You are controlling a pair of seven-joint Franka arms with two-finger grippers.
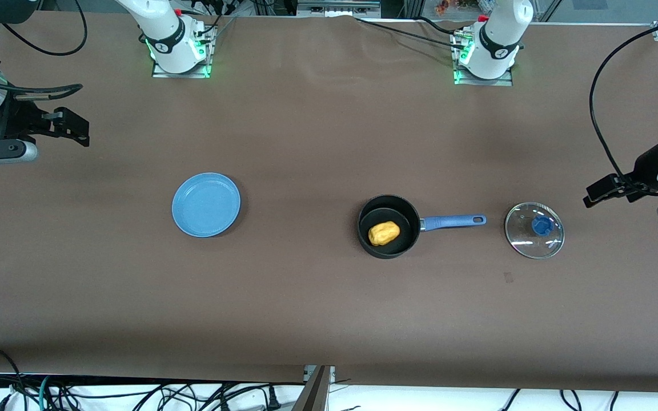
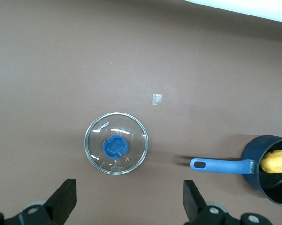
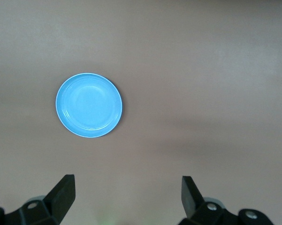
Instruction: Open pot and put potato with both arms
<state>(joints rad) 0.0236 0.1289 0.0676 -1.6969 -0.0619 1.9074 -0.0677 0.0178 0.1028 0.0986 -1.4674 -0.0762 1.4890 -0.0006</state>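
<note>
Both tools are up and idle: the left tool (image 1: 606, 191) hangs with its fingers (image 2: 65, 199) spread wide and empty over the tabletop (image 1: 317, 131) at the left arm's end, just past the lid (image 1: 534, 230) from the pot (image 1: 389, 226). The right tool (image 1: 69, 125) hangs equally wide open and empty over the right arm's end, well apart from the pot.

And the pot itself: small, round, black, matte inside, uncovered, its long glossy blue handle (image 1: 453, 221) pointing toward the lid. The potato (image 1: 384, 233), a lumpy yellow-orange oval, lies inside the pot on its base.

That lid is a clear glass disc with a metal rim and a blue plastic knob (image 1: 542, 226), lying flat on the tabletop near the handle's tip, not touching it. Small lettering is printed on the glass; it may read "KONKA", hard to be sure.

Toward the right arm's end from the pot, well apart, sits a smooth round light-blue plate (image 1: 206, 204). The tabletop is a plain brown sheet, slightly rippled.
</note>
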